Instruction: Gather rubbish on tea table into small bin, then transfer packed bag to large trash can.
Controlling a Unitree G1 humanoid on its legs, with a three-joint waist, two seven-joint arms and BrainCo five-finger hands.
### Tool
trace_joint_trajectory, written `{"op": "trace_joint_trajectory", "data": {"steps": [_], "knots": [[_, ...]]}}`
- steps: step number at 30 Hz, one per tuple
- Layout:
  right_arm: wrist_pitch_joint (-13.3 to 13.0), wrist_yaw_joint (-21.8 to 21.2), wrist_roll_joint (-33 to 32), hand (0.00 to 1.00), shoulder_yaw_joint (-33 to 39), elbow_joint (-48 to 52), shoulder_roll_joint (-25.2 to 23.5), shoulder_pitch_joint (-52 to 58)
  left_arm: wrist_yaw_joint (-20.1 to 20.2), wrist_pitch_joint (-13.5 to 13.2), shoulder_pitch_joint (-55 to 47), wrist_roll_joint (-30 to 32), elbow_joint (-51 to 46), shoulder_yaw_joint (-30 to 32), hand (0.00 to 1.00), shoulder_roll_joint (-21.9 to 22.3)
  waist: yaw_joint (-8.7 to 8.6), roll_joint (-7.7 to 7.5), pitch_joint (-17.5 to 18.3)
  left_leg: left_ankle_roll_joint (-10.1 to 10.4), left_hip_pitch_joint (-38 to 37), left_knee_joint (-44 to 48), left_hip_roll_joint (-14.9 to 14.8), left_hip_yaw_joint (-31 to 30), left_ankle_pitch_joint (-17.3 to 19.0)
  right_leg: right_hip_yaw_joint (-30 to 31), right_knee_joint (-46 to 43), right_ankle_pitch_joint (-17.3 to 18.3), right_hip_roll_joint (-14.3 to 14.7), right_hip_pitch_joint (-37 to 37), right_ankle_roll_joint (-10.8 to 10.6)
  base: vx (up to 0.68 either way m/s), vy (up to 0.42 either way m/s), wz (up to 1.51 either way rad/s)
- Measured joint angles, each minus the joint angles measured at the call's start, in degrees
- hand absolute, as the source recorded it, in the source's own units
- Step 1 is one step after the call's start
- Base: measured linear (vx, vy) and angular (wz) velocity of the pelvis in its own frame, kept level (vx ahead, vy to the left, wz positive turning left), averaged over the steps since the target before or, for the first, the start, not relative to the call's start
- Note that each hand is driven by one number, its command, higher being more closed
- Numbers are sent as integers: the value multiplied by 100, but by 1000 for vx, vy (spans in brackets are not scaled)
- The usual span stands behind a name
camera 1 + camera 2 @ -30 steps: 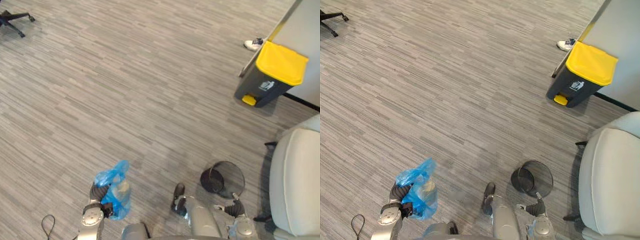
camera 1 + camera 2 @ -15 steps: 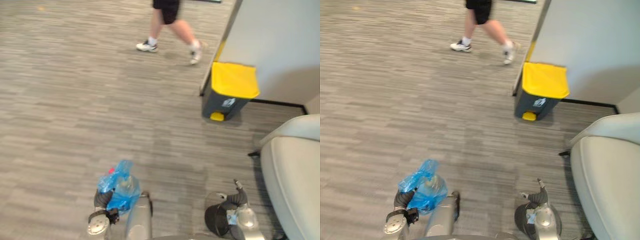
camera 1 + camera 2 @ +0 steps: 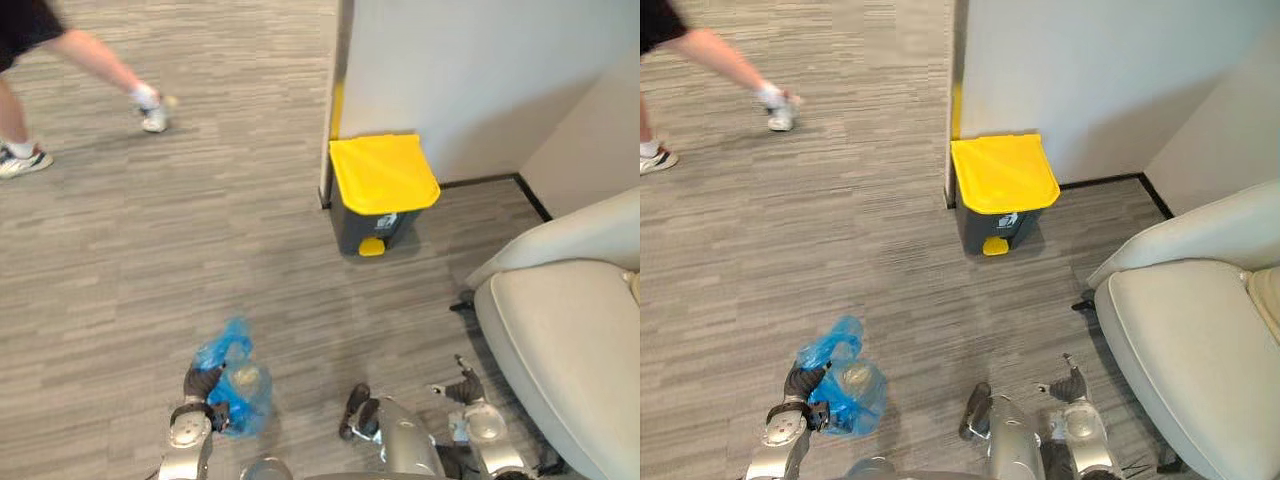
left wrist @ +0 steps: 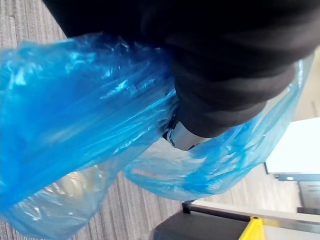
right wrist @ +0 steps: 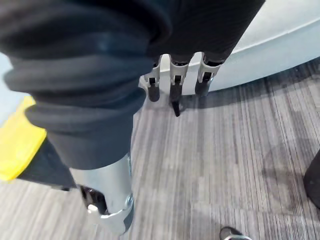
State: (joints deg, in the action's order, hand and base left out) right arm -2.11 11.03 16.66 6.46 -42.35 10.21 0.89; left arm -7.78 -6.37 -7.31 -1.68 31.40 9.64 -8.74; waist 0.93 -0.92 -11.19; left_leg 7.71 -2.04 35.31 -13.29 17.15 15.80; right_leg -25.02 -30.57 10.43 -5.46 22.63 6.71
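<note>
Left hand [image 3: 202,384], near left, is clenched round the gathered top of the blue bag [image 3: 240,382], held over the grey floor [image 3: 200,250] with pale rubbish showing through the plastic. At the right stands a pale armchair [image 3: 560,330]. A grey trash can [image 3: 380,195] with its yellow lid down sits far centre against the white wall [image 3: 470,70], well apart from the bag. A person's legs [image 3: 70,55] show far left. Right hand [image 3: 462,384], near right beside the armchair, hangs with fingers relaxed, holding nothing.

The left hand [image 3: 203,384] and the right hand [image 3: 463,385] each wear a dark ribbed cover over back and wrist, with silver dark-tipped fingers [image 5: 175,81], at the ends of smooth, rounded silver-grey metal forearms [image 3: 187,441].
</note>
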Motion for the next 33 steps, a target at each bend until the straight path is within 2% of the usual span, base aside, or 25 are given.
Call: {"op": "trace_joint_trajectory", "data": {"steps": [1, 3, 5, 6, 8, 9, 10, 11, 12, 13, 14, 15, 16, 17, 18, 19, 21, 22, 24, 25, 26, 27, 29, 32, 33], "knots": [[12, 3, -2, 0, 30, 1, 16, 9, 8, 3, -48, 0, -6, 4, 100, 100, 36, 109, -120, -536, 488, 1400, -344, -236, -892, 82, 488, 14, 292, -602, -2, 527, -146, -59], [15, 22, -16, 0, 48, 100, -72, 92, 27, 2, -49, 0, -17, -26, 100, 210, 139, 35, -188, -568, 1100, 2607, -452, -448, -526, 300, 922, 13, 467, -1327, -4, 511, -93, -66], [8, 34, -37, 0, 58, 249, -158, 127, 33, -7, -26, -1, -149, -59, 100, 284, 235, -121, -239, -675, 1638, 2679, -266, -570, -346, 475, 1256, 14, 465, -1795, -5, 428, -28, -63], [-2, 55, -54, 0, 95, 315, -177, 110, 34, -28, -16, -3, -235, -77, 100, 338, 350, -147, -240, -648, 2066, 2266, -114, -618, -218, 608, 1513, 26, 480, -2043, -26, 436, 46, -84], [-10, 74, -62, 0, 143, 383, -181, 70, 35, -36, -13, -4, -286, -77, 100, 357, 463, -106, -282, -657, 2488, 1394, 55, -610, -212, 723, 1760, 169, 478, -2313, -278, 465, 130, -83], [-9, 123, -85, 0, 203, 390, -176, 95, 30, -36, 5, -7, -285, -77, 100, 388, 458, 18, -304, -567, 2573, 409, 154, -635, -323, 799, 1772, 320, 521, -2494, -526, 507, 243, -58], [5, 129, -97, 0, 256, 462, -140, 193, 28, -39, -68, -11, -287, -83, 100, 466, 468, 244, -220, -500, 2486, -717, 171, -632, -1033, 860, 1733, 465, 658, -2589, -697, 504, 265, -51], [14, 132, -101, 0, 307, 437, -187, 227, 25, -44, -75, -19, -263, -79, 100, 455, 494, 235, -232, -885, 2475, -647, 185, -660, -1088, 967, 1659, 609, 682, -2649, -783, 397, 215, -18], [39, 125, -103, 0, 313, 497, -320, 336, 24, -29, -24, -44, -277, -70, 100, 353, 477, -52, -196, -947, 2367, -626, 424, -615, -924, 1124, 1471, 715, 384, -2627, -861, 391, 214, -3], [28, 128, -96, 0, 315, 565, -341, 449, 23, -30, -29, -42, -349, -76, 100, 374, 455, -171, -198, -981, 2272, -623, 556, -516, -725, 1207, 1254, 813, 199, -2617, -975, 381, 207, 2], [17, 129, -87, 0, 315, 577, -343, 464, 22, -30, -50, -43, -393, -87, 100, 395, 478, -199, -211, -1012, 2188, -576, 593, -452, -582, 1260, 1063, 854, 102, -2602, -1039, 375, 234, -30], [16, 120, -63, 0, 307, 578, -358, 454, 19, -32, -134, -42, -413, -185, 100, 389, 513, -199, -213, -977, 1974, -446, 651, -334, -218, 1411, 289, 891, -89, -2419, -1120, 330, 220, -43], [8, 118, -52, 0, 270, 580, -386, 461, 22, -27, -184, -42, -417, -304, 100, 329, 495, -204, -210, -1023, 1780, -412, 696, -268, -59, 1500, -653, 757, -265, -2100, -1346, 328, 210, -37], [8, 118, -51, 0, 259, 580, -391, 464, 22, -26, -186, -41, -422, -322, 100, 320, 485, -205, -210, -1035, 1750, -409, 710, -269, -37, 1511, -801, 718, -293, -2043, -1400, 255, 129, 2], [9, 115, -42, 0, 230, 593, -450, 529, 20, -22, -240, -40, -474, -436, 100, 233, 439, -213, -205, -1067, 1559, -404, 776, -314, 114, 1667, -1726, 709, -367, -1655, -1521, 331, 68, 28], [9, 115, -42, 0, 187, 610, -493, 630, 12, -21, -223, -39, -572, -506, 100, 187, 425, -222, -199, -1098, 1353, -411, 834, -407, 252, 1845, -2209, 777, -304, -1265, -1420, 327, 35, 39], [12, 115, -45, 0, 188, 619, -529, 731, 7, -21, -217, -37, -651, -506, 100, 183, 359, -231, -194, -1094, 1235, -413, 887, -550, 342, 1906, -2185, 836, -213, -944, -1330, 355, -45, 62], [13, 115, -55, 0, 191, 621, -531, 742, -4, -22, -198, -37, -661, -506, 100, 189, 281, -258, -177, -1073, 1167, -412, 946, -706, 411, 1950, -1931, 857, -150, -636, -1291, 404, -148, 87], [12, 121, -62, 0, 210, 622, -518, 737, -22, -14, -106, -41, -655, -505, 100, 201, 286, -284, -161, -984, 1108, -397, 1001, -880, 486, 2057, -1391, 853, -39, -333, -1217, 352, -177, 80], [12, 126, -91, 0, 216, 622, -518, 741, -54, -16, -21, -42, -650, -507, 100, 230, 285, -317, -146, -859, 1115, -264, 1056, -1029, 557, 2039, -567, 546, -27, -313, -1041, 362, -226, 88], [25, 123, -110, 0, 261, 518, -475, 727, -115, -3, 30, -43, -574, -461, 100, 294, 279, -197, -137, -755, 1079, -125, 987, -1229, 621, 1909, -513, 419, 34, -443, -869, 377, -224, 71], [30, 122, -137, 0, 271, 520, -472, 701, -128, -4, 3, -43, -584, -441, 100, 354, 339, -137, -104, -727, 1048, -152, 909, -1251, 606, 1850, -456, 397, 86, -504, -832, 437, -239, 38], [7, 132, -222, 0, 293, 596, -462, 640, -115, -13, -130, -44, -587, -475, 100, 451, 314, -4, -22, -478, 846, -361, 688, -1269, 455, 1583, -79, 378, 244, -910, -763, 373, -190, 32], [5, 159, -315, 0, 504, 595, -471, 672, -107, -12, -154, -44, -587, -481, 100, 598, 306, 14, 6, -312, 753, -217, 519, -1251, 220, 1349, 399, 336, 360, -1433, -688, 301, -133, 39], [6, 170, -337, 0, 607, 596, -460, 714, -97, -10, -157, -44, -587, -498, 100, 625, 306, -13, 7, -295, 926, 285, 507, -1241, -6, 1276, 659, 331, 349, -1713, -676, 246, -47, 38]]}}
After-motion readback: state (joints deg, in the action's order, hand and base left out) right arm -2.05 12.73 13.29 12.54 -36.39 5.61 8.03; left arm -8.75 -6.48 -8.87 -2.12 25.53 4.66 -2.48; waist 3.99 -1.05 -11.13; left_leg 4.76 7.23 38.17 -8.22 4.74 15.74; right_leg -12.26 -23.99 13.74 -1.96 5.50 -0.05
